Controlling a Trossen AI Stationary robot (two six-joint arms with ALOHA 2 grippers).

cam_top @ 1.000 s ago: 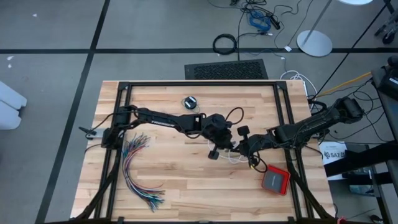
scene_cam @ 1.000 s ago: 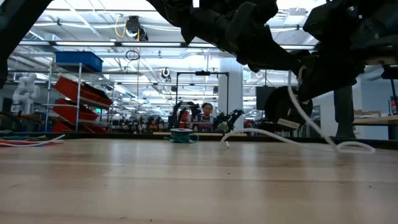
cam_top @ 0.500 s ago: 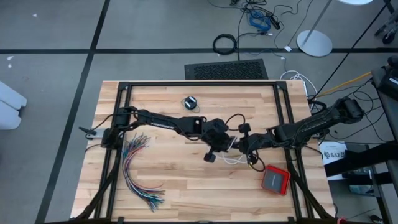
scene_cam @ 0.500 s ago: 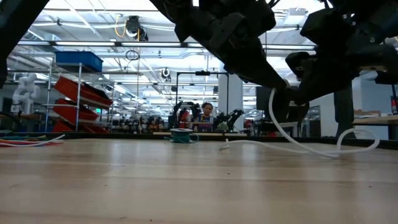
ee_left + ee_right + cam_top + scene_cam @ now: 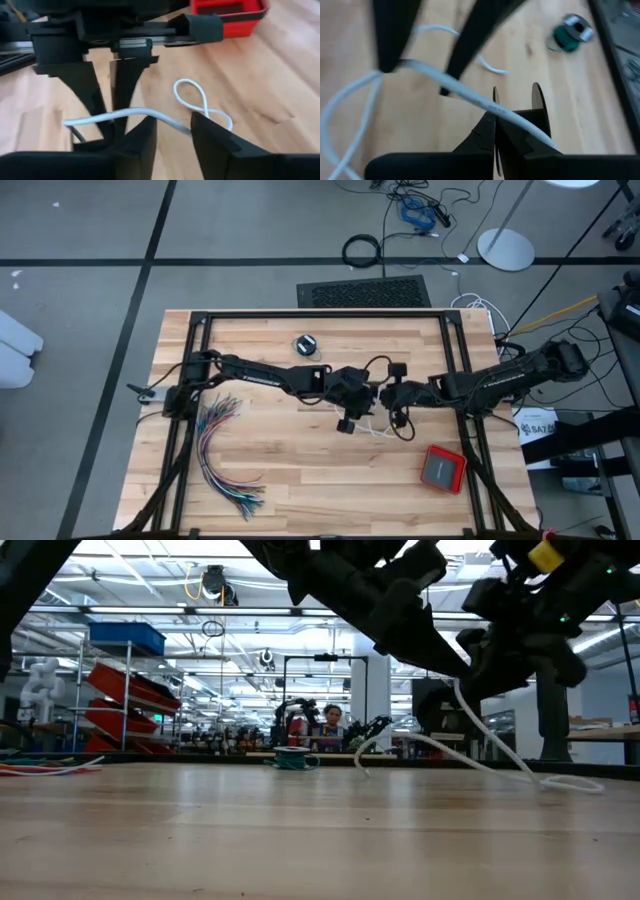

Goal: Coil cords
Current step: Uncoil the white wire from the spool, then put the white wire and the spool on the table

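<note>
Hanging limp between both arms at tabletop (image 5: 270,480) centre, white cord (image 5: 150,113) looks light, floppy, slippery. Right gripper (image 5: 496,131) jaws clamped on it; left gripper (image 5: 172,131) jaws apart, cord passing between, probably unpinched. Regrip close beside right jaws.

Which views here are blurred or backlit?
Right wrist view: the white cord and the crossing dark fingers are smeared by blur. Low view: both arms read as silhouettes against the bright room. Left wrist view: near fingers soft, table sharper.
</note>
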